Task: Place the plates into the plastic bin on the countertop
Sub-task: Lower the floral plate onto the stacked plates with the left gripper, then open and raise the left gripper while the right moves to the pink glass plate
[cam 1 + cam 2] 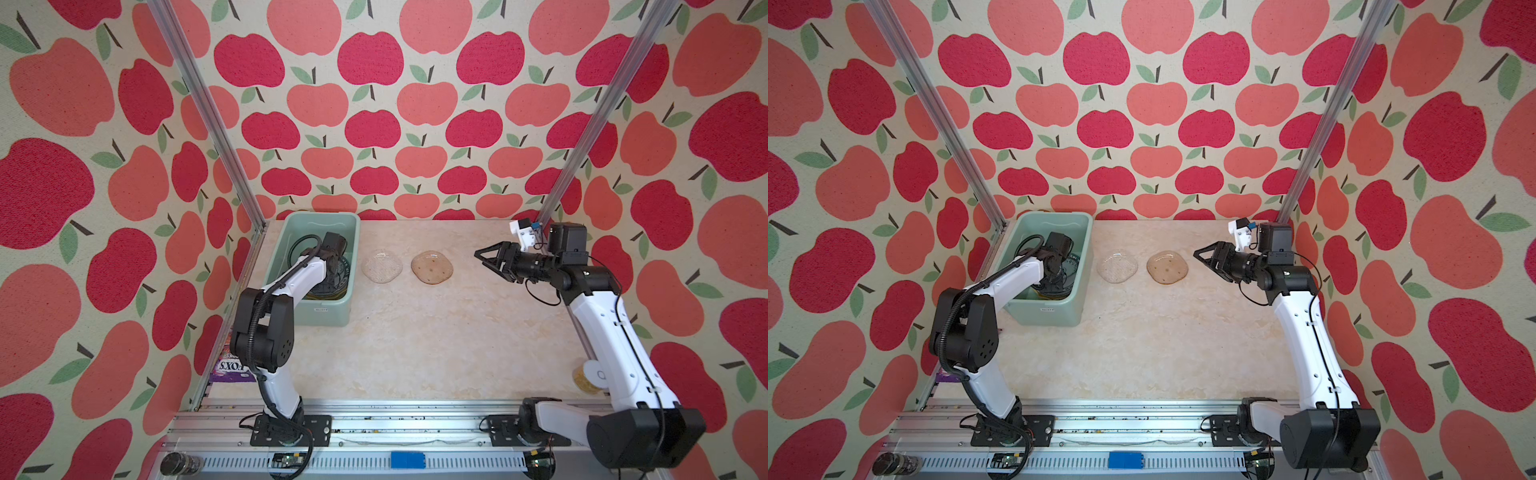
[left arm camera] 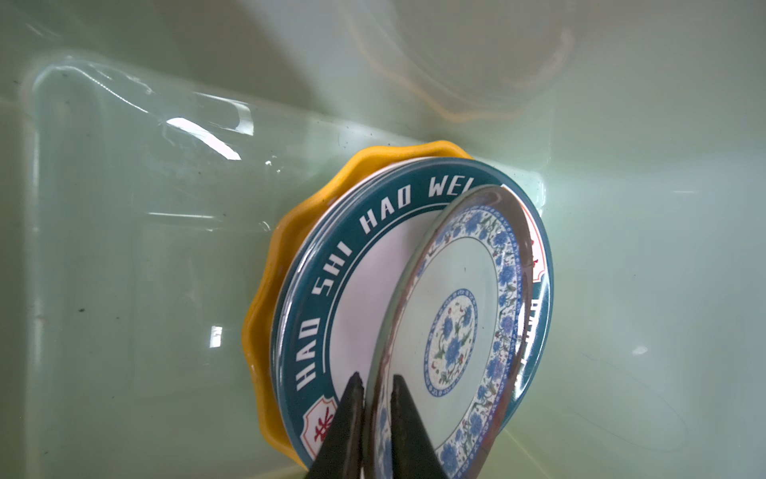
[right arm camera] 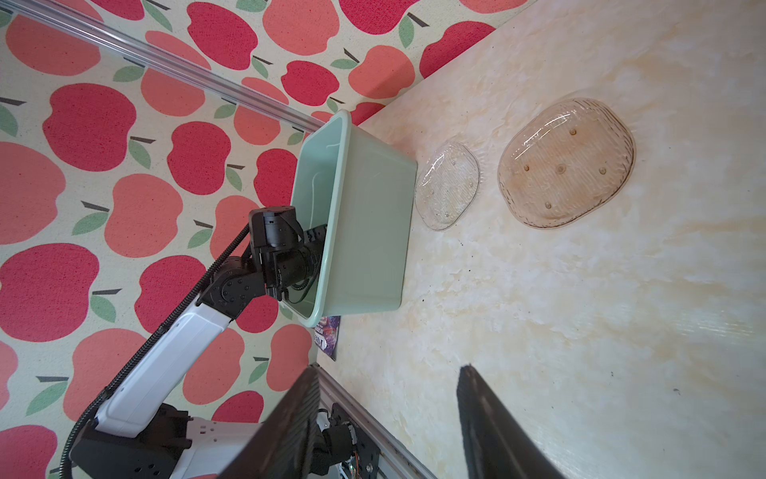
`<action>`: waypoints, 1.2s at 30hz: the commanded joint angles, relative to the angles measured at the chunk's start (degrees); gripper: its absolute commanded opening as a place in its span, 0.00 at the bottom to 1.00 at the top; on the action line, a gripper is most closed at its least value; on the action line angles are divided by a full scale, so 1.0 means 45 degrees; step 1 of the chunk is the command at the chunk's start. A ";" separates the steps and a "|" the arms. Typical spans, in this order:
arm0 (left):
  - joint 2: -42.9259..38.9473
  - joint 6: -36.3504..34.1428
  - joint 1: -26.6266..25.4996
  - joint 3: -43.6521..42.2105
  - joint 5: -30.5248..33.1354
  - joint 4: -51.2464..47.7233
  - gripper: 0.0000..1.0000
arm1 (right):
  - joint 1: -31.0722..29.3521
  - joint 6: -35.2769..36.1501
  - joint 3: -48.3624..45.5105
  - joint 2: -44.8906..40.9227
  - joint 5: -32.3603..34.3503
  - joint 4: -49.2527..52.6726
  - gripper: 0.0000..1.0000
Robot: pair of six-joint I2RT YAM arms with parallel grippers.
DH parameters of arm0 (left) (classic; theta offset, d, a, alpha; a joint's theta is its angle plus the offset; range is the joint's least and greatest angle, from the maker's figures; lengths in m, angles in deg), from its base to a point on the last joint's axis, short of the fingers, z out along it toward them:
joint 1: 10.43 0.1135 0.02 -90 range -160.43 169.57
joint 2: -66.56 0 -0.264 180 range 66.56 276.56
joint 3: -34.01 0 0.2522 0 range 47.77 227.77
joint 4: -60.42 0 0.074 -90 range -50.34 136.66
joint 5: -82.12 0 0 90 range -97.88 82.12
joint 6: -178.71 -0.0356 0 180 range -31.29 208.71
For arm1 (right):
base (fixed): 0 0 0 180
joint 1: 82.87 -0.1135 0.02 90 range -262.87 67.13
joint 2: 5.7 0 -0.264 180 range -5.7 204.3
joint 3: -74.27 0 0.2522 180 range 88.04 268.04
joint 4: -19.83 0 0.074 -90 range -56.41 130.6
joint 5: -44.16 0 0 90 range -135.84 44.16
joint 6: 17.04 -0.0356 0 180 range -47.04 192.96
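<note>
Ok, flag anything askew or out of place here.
The blue plate in the bin leans tilted on the lettered plate, not flat, its rim inside the left tool. A purple packet lies at the countertop's left edge.

The left end effector [image 2: 377, 375] reaches into a pale mint-green plastic bin [image 2: 124, 249], whose glossy floor and walls fill the view. Its two dark fingers [image 2: 344, 419] stand close together, one on each side of the rim of a round white plate with blue flower patterning [image 2: 452, 331]; whether they press on it cannot be told. That plate leans tilted over a round white plate with a dark teal lettered rim [image 2: 356, 249] reading "HAO SHI HAO WEI". Beneath both lies a yellow scalloped plate [image 2: 265, 290], resting near a corner of the bin
</note>
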 commanded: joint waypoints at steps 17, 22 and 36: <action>0.0350 -0.0232 0.0099 -0.0534 -0.0033 -0.0091 0.31 | 0.0167 0.0406 -0.0062 -0.0243 -0.0102 0.0438 0.56; 0.0236 -0.0274 0.0121 -0.0408 -0.0049 -0.0580 0.41 | 0.0176 0.0408 -0.0067 -0.0262 -0.0091 0.0411 0.56; -0.1301 -0.3455 0.0491 0.1205 -0.0593 -0.1846 0.84 | 0.0108 0.0572 0.0256 0.0042 0.1473 0.1913 0.58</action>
